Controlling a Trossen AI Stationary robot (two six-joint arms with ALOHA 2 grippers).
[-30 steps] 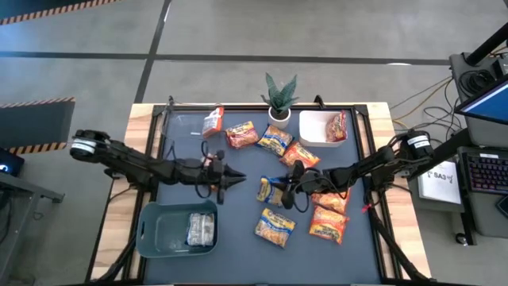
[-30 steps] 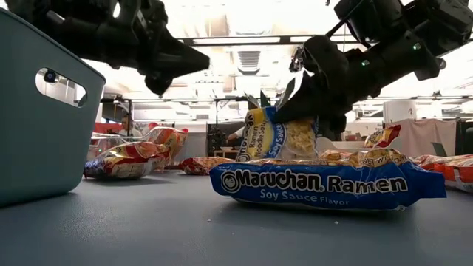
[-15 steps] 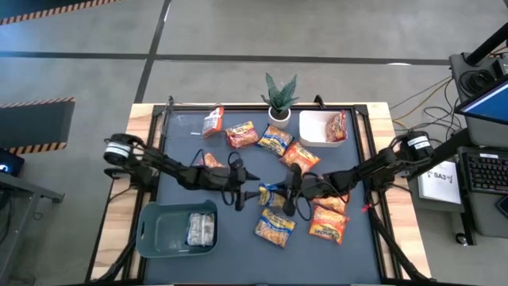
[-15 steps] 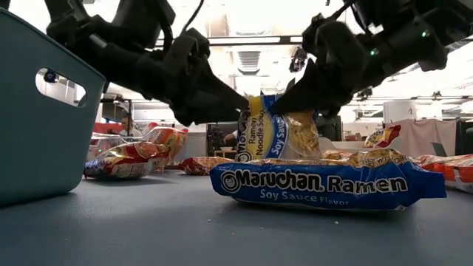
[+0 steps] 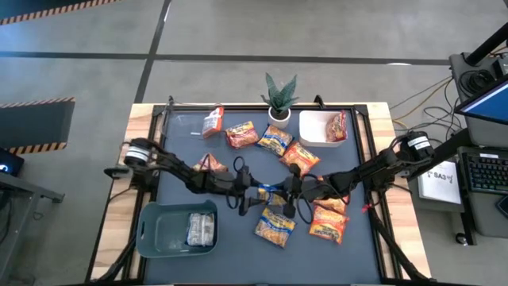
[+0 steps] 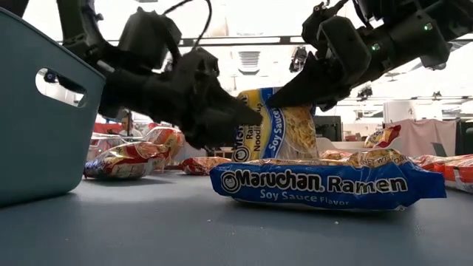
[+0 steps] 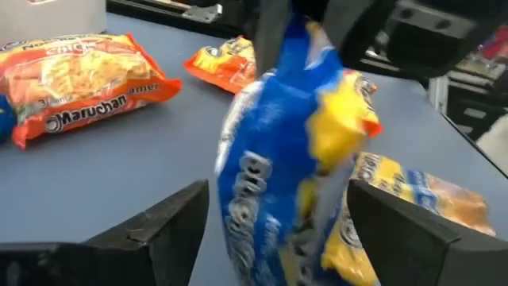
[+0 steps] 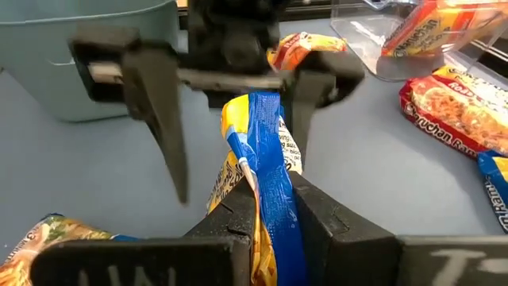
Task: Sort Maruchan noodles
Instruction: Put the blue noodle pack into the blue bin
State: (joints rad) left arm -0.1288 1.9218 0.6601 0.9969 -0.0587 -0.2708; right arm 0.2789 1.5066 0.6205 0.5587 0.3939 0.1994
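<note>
My left hand (image 5: 252,199) has swung in from the left side of the tabletop (image 5: 238,246) over the last second and spread its fingers wide; they now straddle the blue-and-yellow packet (image 6: 277,133) that my right hand (image 5: 287,197) holds upright, pinched at its top edge, above the middle of the tabletop. In the left wrist view that packet (image 7: 290,159) fills the gap between my two fingers without either clearly touching it. I read this as a hand-over about to close: the left takes it, then the right lets go.

Room is tight. The two hands are nearly nose to nose, and just below lies the soy sauce packet (image 6: 325,185), with more packets near the right arm. The teal bin (image 5: 176,230), already holding a silvery packet (image 5: 201,229), sits near the front left corner, with bare tabletop between. The white tray (image 5: 317,127) and the potted plant (image 5: 279,99) stand side by side at the back.
</note>
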